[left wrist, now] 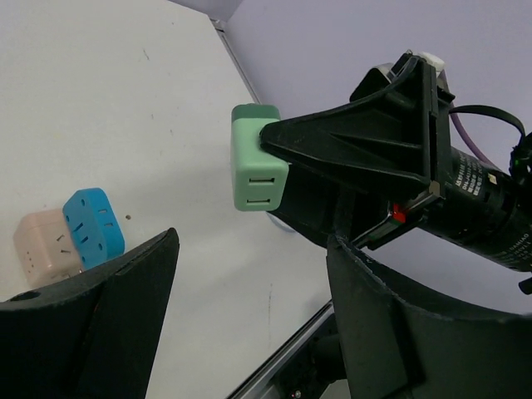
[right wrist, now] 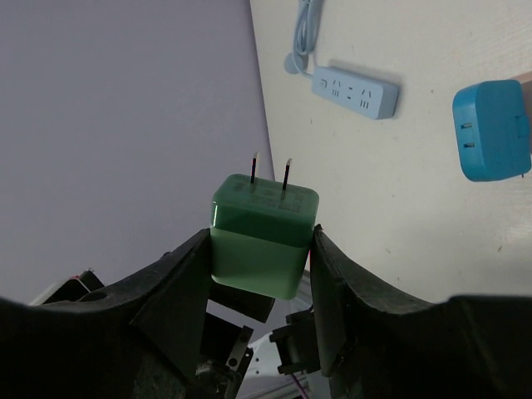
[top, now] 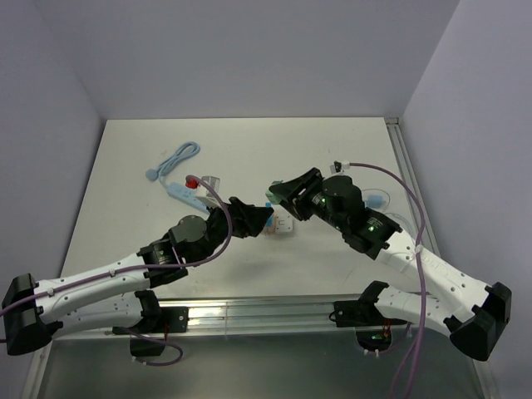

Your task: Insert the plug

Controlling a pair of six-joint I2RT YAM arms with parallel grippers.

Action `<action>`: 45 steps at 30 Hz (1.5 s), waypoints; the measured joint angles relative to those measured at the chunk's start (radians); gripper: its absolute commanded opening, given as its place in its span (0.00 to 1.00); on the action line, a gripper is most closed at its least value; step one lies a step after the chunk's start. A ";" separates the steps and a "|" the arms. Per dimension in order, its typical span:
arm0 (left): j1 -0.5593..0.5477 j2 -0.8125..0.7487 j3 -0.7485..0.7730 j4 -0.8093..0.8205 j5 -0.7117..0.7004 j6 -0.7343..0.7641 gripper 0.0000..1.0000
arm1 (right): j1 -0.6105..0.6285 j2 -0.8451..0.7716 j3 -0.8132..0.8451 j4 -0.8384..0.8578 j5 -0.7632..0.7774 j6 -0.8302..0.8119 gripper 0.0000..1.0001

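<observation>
Holds green boxy two-prong plug (right wrist: 264,218) aloft over white surface (top: 332,150) in right gripper (right wrist: 259,236), facing wide-open, empty left gripper (left wrist: 251,241); from above largely hidden between arms, pale blue power strip (right wrist: 356,90) well apart.

- The white table (top: 125,216) is a pale, flat sheet under both claws.
- A light-blue power strip (top: 184,193) lies flat on it with its sockets facing up. It is well apart from the left claw (top: 264,218), off to that claw's left in the top view.
- The strip's cable (top: 179,156) lies looped on the table beyond the strip, farther still from the left claw.
- A blue adapter (left wrist: 93,229) and a beige adapter (left wrist: 46,247) lie touching side by side, just beside the left claw's tip and nearer the table's front edge than the right claw (top: 283,193).
</observation>
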 measured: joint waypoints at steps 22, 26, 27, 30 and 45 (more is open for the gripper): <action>-0.001 0.104 0.020 0.061 -0.021 0.012 0.62 | 0.073 -0.013 0.000 -0.010 0.040 0.012 0.00; -0.001 0.106 0.026 0.073 -0.021 0.011 0.58 | 0.084 -0.011 0.000 -0.010 0.050 0.014 0.00; -0.001 0.109 0.030 0.074 -0.022 0.012 0.56 | 0.086 -0.009 0.000 -0.010 0.051 0.016 0.00; -0.001 0.120 0.046 0.073 -0.027 0.011 0.52 | 0.093 -0.003 0.000 -0.009 0.057 0.023 0.00; -0.006 0.136 0.053 0.072 -0.066 0.011 0.46 | 0.127 0.000 0.001 -0.010 0.106 0.038 0.00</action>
